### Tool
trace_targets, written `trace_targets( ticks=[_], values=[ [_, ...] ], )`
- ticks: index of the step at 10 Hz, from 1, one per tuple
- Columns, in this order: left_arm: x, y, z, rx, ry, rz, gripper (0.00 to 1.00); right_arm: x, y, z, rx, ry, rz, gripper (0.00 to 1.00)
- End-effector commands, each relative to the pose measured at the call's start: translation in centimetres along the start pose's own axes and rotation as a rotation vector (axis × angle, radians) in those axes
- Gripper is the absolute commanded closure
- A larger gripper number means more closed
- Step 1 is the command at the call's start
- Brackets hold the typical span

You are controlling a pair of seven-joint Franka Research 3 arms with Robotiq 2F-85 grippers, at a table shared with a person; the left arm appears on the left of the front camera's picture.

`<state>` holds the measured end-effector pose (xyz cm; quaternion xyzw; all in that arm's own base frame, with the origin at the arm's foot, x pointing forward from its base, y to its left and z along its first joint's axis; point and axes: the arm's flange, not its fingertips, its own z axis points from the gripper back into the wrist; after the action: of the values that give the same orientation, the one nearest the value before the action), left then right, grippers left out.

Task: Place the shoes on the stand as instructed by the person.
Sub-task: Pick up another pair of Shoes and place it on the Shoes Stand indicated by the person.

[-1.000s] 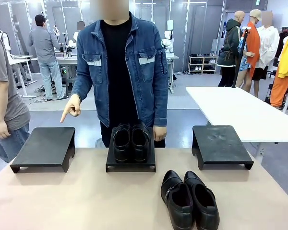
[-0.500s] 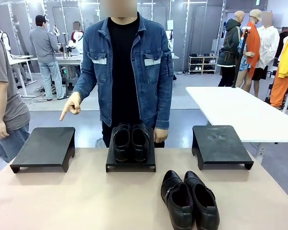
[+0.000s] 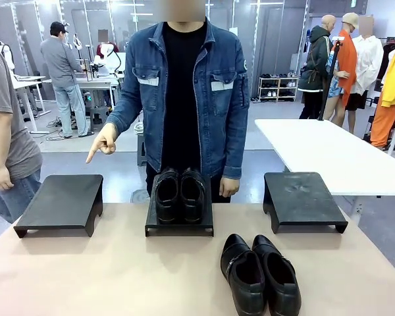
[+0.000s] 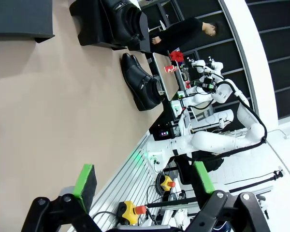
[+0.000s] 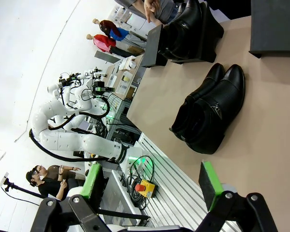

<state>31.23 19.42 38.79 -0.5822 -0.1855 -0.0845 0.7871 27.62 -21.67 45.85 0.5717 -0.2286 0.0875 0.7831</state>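
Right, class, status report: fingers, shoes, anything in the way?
Left fingers, right fingers open, empty. Strap pair on table; slip-on pair on middle stand. Person's hand points toward left stand. No obstruction seen.

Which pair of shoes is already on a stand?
The plain slip-on pair, on the middle stand before the person; the other strapped pair lies on the table.

The heels of the shoes on the table are cut off by the front view's bottom edge. The person's [image 3: 184, 99] legs are hidden behind the middle stand [image 3: 178, 227] and the bench [image 3: 105, 270].
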Motion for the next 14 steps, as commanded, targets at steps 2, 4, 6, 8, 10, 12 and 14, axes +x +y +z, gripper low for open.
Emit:
trace_targets(
  ticks=[2, 4, 6, 8, 10, 12, 14],
  values=[
    [2.6, -7.6, -3.5, 0.054, 0.094, -0.078, 0.0, 0.0, 0.1, 0.2, 0.006, -0.003, 0.016, 0.0],
    [4.1, -15.5, -9.4, 0.169, 0.209, -0.096, 0.0, 0.0, 0.1, 0.2, 0.006, -0.003, 0.016, 0.0],
    [4.8, -22.4, -16.6, 0.311, 0.308, -0.072, 0.0, 0.0, 0.1, 0.2, 0.006, -0.003, 0.016, 0.0],
    [5.3, -27.5, -23.4, 0.452, 0.387, -0.061, 0.0, 0.0, 0.1, 0.2, 0.006, -0.003, 0.016, 0.0],
    [6.6, -31.3, -30.6, 0.574, 0.477, -0.104, 0.0, 0.0, 0.1, 0.2, 0.006, -0.003, 0.016, 0.0],
    [7.8, -33.7, -37.2, 0.621, 0.54, -0.122, 0.0, 0.0, 0.1, 0.2, 0.006, -0.003, 0.016, 0.0],
    [6.7, -35.1, -43.9, 0.71, 0.545, -0.086, 0.0, 0.0, 0.1, 0.2, 0.006, -0.003, 0.016, 0.0]
  ],
)
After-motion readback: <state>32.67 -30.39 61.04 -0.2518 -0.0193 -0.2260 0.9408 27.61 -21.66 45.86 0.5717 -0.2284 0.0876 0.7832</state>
